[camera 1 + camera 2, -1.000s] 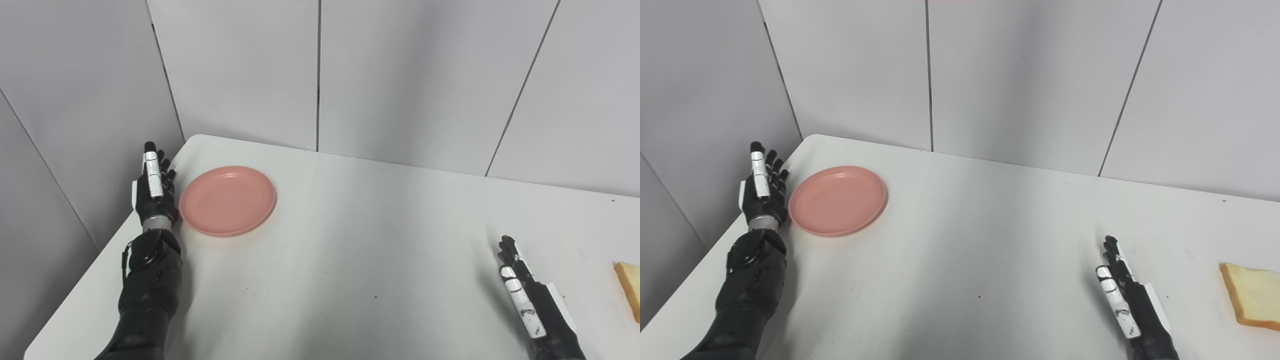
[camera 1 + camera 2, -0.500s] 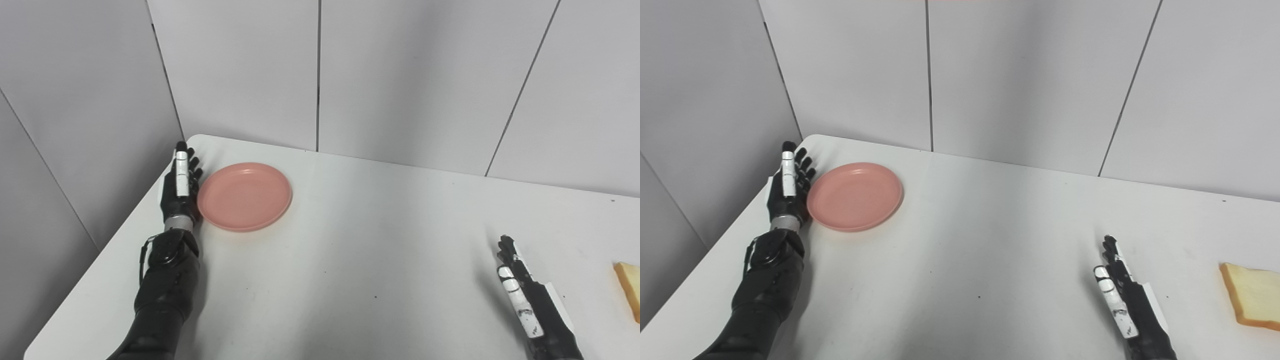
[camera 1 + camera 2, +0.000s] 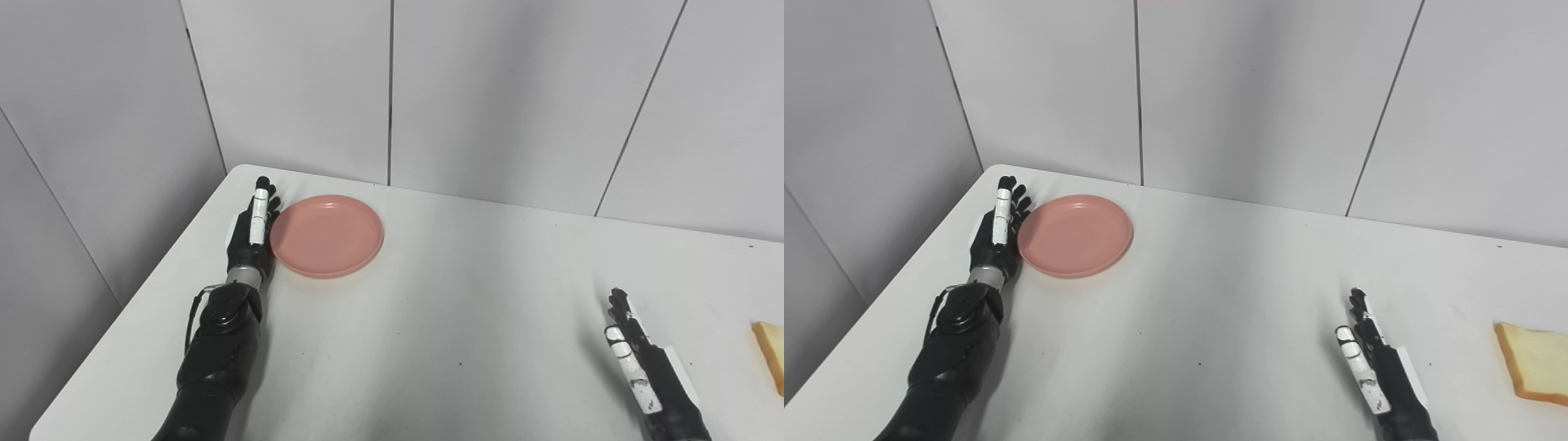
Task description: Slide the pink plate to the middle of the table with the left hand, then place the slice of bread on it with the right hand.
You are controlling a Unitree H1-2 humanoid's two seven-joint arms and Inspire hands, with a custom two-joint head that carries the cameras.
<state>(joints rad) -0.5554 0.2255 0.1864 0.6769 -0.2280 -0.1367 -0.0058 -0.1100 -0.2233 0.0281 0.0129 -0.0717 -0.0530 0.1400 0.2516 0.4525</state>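
Black and white, our left hand (image 3: 252, 236) stands on edge on the white table (image 3: 478, 294) near its far left corner, fingers straight, held close together and pointing away from us, holding nothing. Its palm side presses flat against the left rim of the pink plate (image 3: 327, 236), so hand and plate touch along that edge. We see the plate lying flat and bare just to the right of this hand, well short of the table's middle.

Further right, across a wide stretch of tabletop, our right hand (image 3: 1377, 373) rests low near the front edge, also on its side with its fingers stretched forward and close together, gripping nothing and touching no object. The slice of bread (image 3: 1532, 366) lies flat to the right of that hand, near it but clearly apart, close to the table's right side; in the left eye view only its edge shows.
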